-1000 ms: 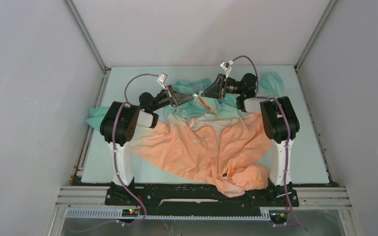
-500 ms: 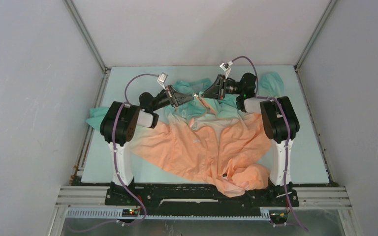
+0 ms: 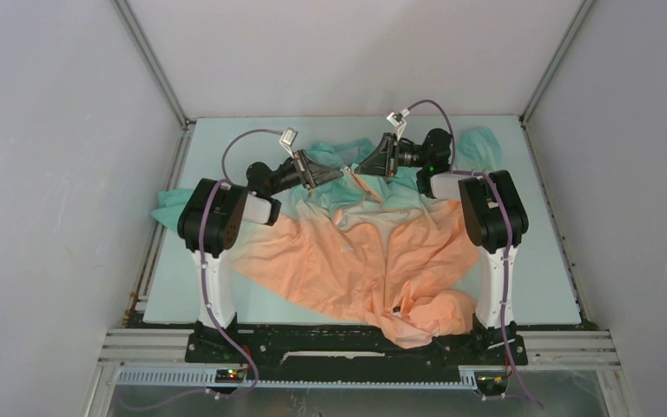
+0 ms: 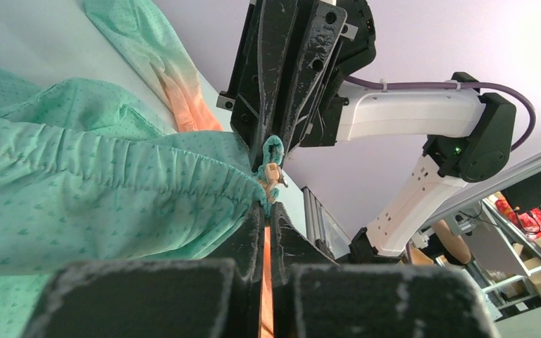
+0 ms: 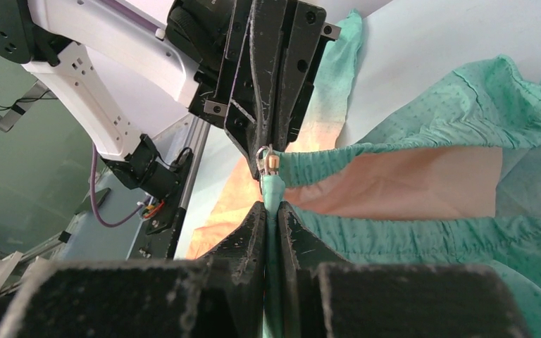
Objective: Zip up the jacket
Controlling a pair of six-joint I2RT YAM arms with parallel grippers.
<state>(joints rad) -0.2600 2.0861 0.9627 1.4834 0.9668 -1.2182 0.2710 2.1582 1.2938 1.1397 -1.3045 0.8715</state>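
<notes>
The jacket [image 3: 373, 252] lies rumpled on the bench [image 3: 538, 287] between the two arms, with its peach end toward their bases and its teal end at the far side. Over the teal end, the left tool [image 4: 266, 211] is pinched narrow on the orange zipper strip [image 4: 265, 282], and the right tool [image 5: 271, 208] is pinched narrow on a gathered teal edge of the jacket. The two tools meet almost tip to tip, with a small metal zipper piece [image 5: 268, 162] between them.
</notes>
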